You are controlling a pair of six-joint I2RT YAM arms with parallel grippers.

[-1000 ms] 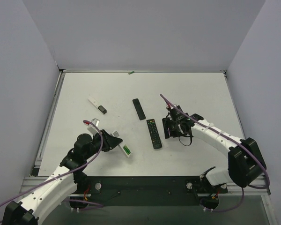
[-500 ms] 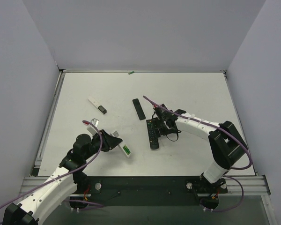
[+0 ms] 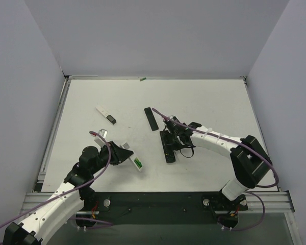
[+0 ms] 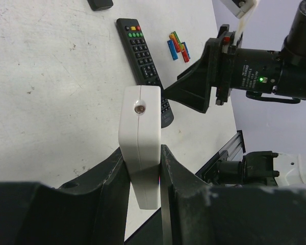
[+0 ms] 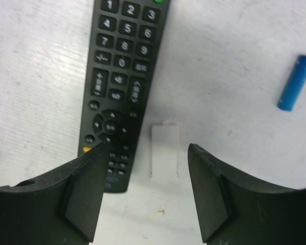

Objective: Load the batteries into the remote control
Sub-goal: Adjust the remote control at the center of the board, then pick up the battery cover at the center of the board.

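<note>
Remote [image 4: 140, 127] sits near left, pinched edge-on in our left claw [image 4: 142, 162]. Right claw [image 5: 145, 153] is spread over what's maybe the battery cover [image 5: 164, 148]; closing here could snag the black remote [image 5: 125, 66] beside it.

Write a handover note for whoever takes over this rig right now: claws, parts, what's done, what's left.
Left claw: shut on the white remote.
Right claw: open, over a small white cover lying beside the black remote.
Batteries: loose in a cluster on the table, past the black remote.
Done: the cover looks to be off the white remote; green shows in the bay, probably a cell seated.
Left: load any missing cells, then refit the cover.
</note>
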